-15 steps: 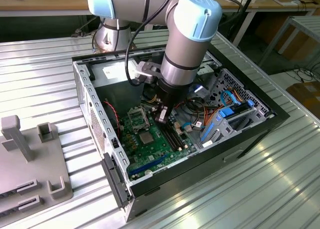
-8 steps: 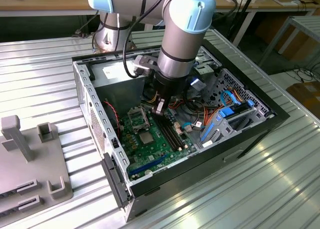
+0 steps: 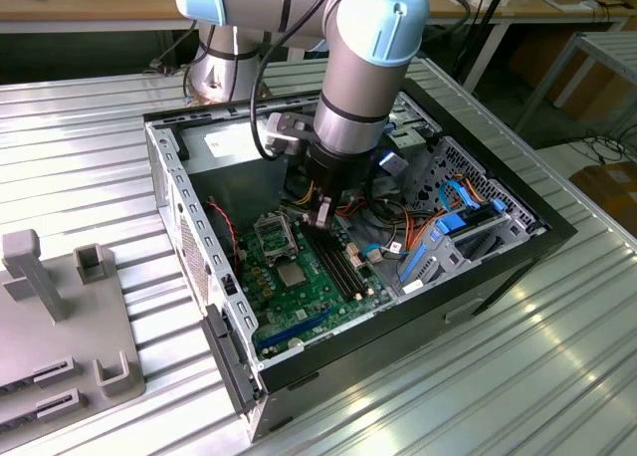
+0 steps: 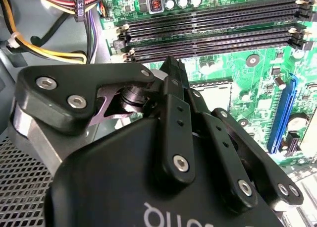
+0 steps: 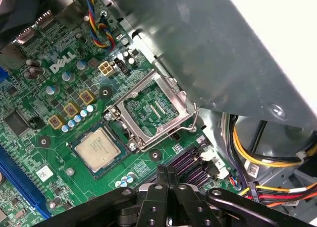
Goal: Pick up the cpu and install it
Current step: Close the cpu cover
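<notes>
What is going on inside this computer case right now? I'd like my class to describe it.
A robot arm reaches down into an open computer case on a metal table. Its tool hangs shut over the black memory slots, with nothing visibly held. In the first wrist view, the cpu lies flat in its seat on the green motherboard, apart from the tool. The silver socket frame beside it is flipped open.

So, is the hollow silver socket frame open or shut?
Open: the hollow silver metal socket frame lies swung aside, beside the uncovered square silver-grey cpu.
</notes>
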You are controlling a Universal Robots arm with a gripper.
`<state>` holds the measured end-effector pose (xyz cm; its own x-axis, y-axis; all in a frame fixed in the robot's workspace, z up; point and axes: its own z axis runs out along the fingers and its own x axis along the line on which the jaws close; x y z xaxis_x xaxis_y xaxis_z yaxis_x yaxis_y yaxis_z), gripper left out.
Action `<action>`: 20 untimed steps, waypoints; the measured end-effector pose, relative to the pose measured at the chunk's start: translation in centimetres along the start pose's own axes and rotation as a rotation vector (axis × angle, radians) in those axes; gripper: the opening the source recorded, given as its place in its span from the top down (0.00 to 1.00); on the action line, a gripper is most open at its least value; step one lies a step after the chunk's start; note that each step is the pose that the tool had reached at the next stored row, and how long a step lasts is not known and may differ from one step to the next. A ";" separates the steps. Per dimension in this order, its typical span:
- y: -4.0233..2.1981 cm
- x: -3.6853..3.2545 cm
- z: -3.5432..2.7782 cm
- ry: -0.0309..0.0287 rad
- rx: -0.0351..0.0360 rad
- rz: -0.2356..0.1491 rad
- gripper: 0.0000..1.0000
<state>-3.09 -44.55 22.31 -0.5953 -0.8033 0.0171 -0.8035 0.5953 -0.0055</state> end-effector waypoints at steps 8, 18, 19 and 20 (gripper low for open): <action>0.73 -1.00 -0.01 -0.0002 0.0000 -0.005 0.89; 1.39 -1.34 0.17 -0.0730 -0.0537 -0.005 0.89; 1.39 -1.31 0.18 -0.0861 -0.0634 -0.005 0.89; 1.38 -1.28 0.20 -0.0949 -0.0698 -0.005 0.89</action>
<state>-3.44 -42.70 22.08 -0.5917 -0.8024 -0.0778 -0.8061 0.5883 0.0641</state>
